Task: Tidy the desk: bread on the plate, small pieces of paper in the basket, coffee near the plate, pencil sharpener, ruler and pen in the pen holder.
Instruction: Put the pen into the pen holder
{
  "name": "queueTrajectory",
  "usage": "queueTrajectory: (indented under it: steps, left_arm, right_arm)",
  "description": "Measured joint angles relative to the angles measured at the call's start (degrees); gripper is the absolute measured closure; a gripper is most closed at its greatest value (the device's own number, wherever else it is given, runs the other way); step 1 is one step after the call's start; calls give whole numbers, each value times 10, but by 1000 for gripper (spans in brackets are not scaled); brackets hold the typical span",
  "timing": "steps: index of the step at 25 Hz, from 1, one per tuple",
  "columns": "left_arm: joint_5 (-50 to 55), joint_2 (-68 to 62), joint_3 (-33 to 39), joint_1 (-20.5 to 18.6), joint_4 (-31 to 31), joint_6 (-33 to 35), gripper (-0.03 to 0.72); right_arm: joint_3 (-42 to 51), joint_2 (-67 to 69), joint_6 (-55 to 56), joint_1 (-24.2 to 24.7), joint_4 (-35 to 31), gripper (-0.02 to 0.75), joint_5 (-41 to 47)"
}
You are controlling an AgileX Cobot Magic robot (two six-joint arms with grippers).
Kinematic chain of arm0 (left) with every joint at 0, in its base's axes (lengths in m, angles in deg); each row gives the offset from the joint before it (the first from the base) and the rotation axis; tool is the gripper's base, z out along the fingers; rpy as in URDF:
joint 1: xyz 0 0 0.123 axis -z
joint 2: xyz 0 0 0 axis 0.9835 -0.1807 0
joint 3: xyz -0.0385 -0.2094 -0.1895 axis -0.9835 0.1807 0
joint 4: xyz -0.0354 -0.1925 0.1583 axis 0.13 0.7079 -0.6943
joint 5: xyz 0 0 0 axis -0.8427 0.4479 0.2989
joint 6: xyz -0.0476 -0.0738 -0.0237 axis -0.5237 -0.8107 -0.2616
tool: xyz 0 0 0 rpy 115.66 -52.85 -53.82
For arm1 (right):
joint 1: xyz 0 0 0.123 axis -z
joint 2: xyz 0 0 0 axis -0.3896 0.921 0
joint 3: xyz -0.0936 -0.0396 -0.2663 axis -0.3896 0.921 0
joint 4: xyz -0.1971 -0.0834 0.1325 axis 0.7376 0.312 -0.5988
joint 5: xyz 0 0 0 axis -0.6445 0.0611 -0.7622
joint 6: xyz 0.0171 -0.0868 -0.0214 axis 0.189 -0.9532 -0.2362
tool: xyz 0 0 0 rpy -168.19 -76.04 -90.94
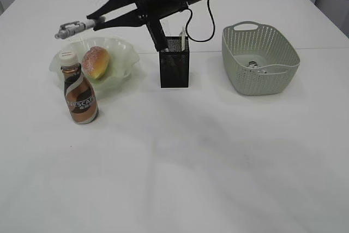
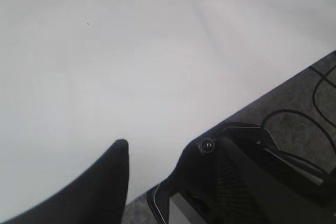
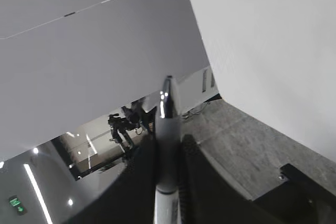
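Observation:
My right gripper (image 1: pixel 101 22) reaches across from the upper right and is shut on a grey-and-white pen (image 1: pixel 75 27), held level above the pale green plate (image 1: pixel 124 53). In the right wrist view the pen (image 3: pixel 167 124) sits between the fingers (image 3: pixel 166 156). The bread (image 1: pixel 96 61) lies on the plate. The coffee bottle (image 1: pixel 80 94) stands upright just in front of the plate. The black mesh pen holder (image 1: pixel 174 64) stands at centre with a white item sticking out. My left gripper (image 2: pixel 152 156) is open and empty over the table's edge; its arm is outside the exterior view.
A pale green basket (image 1: pixel 260 58) with small white scraps inside stands at the right. The right arm and its cable hang over the pen holder. The left wrist view shows the table edge, grey floor and black equipment (image 2: pixel 247 182).

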Motion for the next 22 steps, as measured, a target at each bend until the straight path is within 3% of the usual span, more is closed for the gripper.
queueTrajectory:
  steps: [8,14,17,22]
  left_arm:
    - [-69,0,0,0,-1,126,302]
    - [-148,0,0,0,-5,234,302]
    - [-204,0,0,0,-28,253,303]
    - [-314,0,0,0,-78,258,302]
  right_arm:
    - [0,-1,-9,0,-90,660,-1]
    - [0,-1,-10,0,-209,659,-4]
    - [0,-1,-25,0,-265,659,-6]
    - [-15,-1,-37,0,-286,659,-8]
